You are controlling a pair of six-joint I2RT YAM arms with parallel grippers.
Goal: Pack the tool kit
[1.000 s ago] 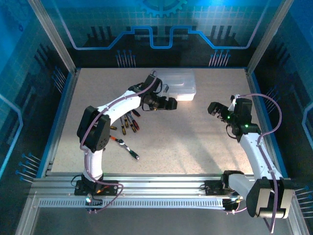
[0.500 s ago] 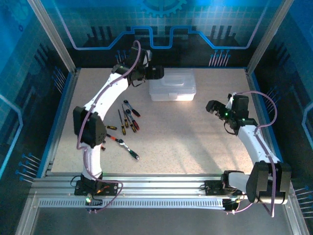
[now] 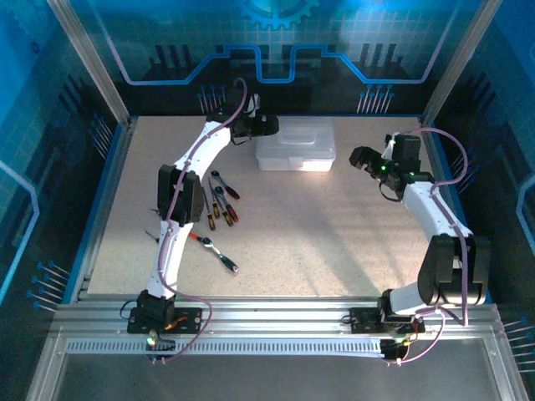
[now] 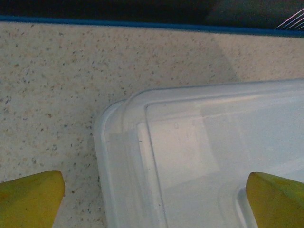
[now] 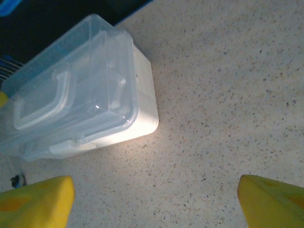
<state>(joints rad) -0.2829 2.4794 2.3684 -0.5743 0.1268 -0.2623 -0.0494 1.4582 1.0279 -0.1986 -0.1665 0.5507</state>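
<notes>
The closed case [image 3: 297,149] sits near the far edge of the table [image 3: 334,242], with the left gripper [image 3: 266,125] spread open over its left end. The right gripper [image 3: 361,157] hangs open and empty to the case's right. The screwdrivers [image 3: 219,205] and ratchet [image 3: 219,251] lie loose nearer the arms.

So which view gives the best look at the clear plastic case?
Right wrist: the clear plastic case shows nearly whole, with its lid shut and its handle flat on top. Top external shows the case small and far. Left wrist shows one rounded lid corner close up.
</notes>
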